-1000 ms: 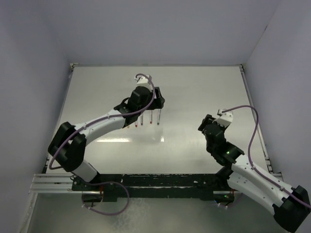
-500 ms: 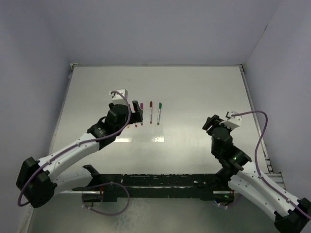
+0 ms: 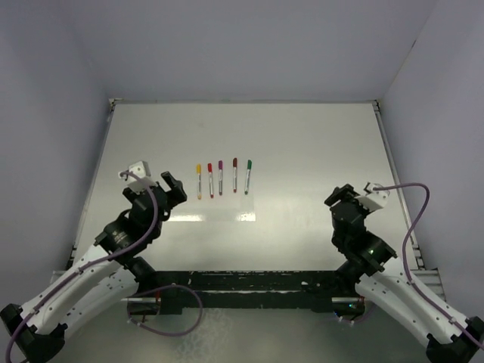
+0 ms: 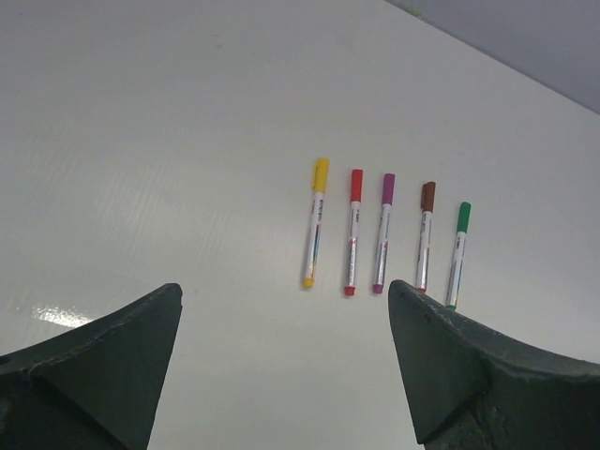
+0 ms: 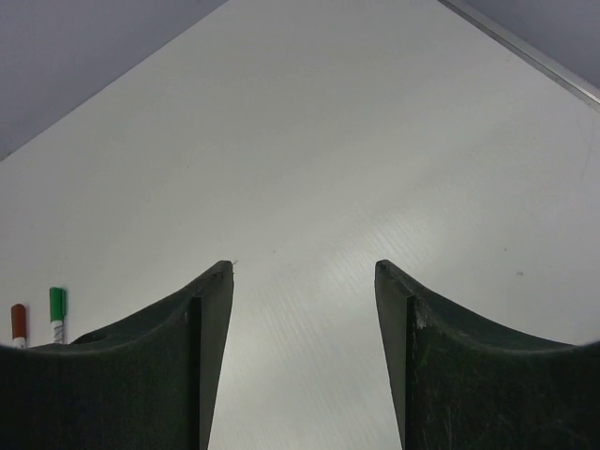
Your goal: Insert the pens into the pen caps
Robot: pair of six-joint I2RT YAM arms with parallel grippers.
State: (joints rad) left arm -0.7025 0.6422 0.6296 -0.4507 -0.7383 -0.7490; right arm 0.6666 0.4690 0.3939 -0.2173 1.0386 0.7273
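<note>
Left wrist view: slim white capped pens (image 4: 383, 234) are lying lengthwise ahead of the nearer left jaws. Left and right jaws are gaping empty.

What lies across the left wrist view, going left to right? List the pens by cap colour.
yellow-capped pen → red-capped pen → purple-capped pen → dark red-capped pen → green-capped pen
</note>
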